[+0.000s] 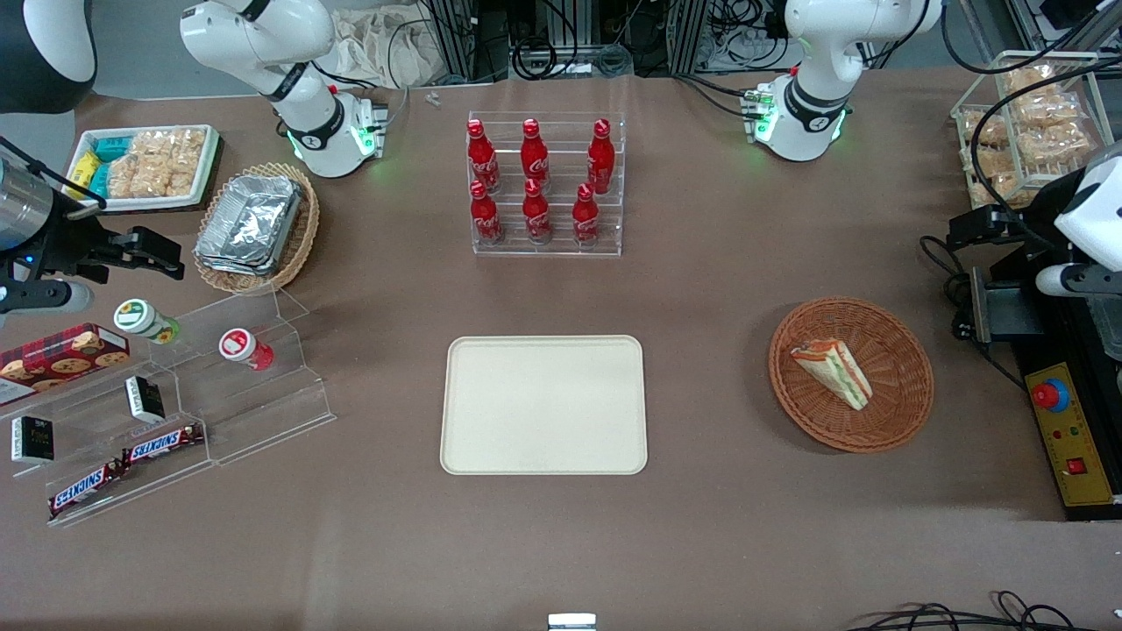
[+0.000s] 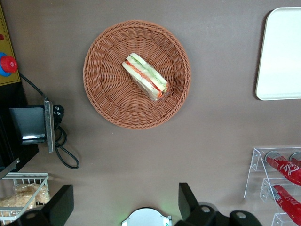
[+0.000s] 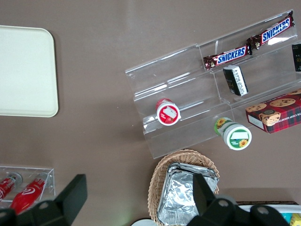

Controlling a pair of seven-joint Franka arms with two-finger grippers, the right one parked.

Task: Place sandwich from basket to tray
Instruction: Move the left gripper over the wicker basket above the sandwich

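The sandwich (image 1: 833, 372) (image 2: 146, 76), a wrapped white-bread wedge with red, orange and green layers, lies inside the round reddish-brown wicker basket (image 1: 877, 434) (image 2: 136, 120). The cream tray (image 1: 543, 405) (image 2: 282, 56) lies flat beside the basket, toward the parked arm's end, with nothing on it. My left gripper (image 1: 969, 230) (image 2: 124, 202) hangs high over the table at the working arm's end, a little farther from the front camera than the basket. Its fingers (image 2: 188, 200) are spread wide and hold nothing.
A black box with a cable (image 1: 999, 307) and a yellow emergency-stop box (image 1: 1069, 438) sit beside the basket at the table's end. A wire rack of snack bags (image 1: 1026, 123) stands farther back. A clear rack of red bottles (image 1: 543, 188) stands farther from the camera than the tray.
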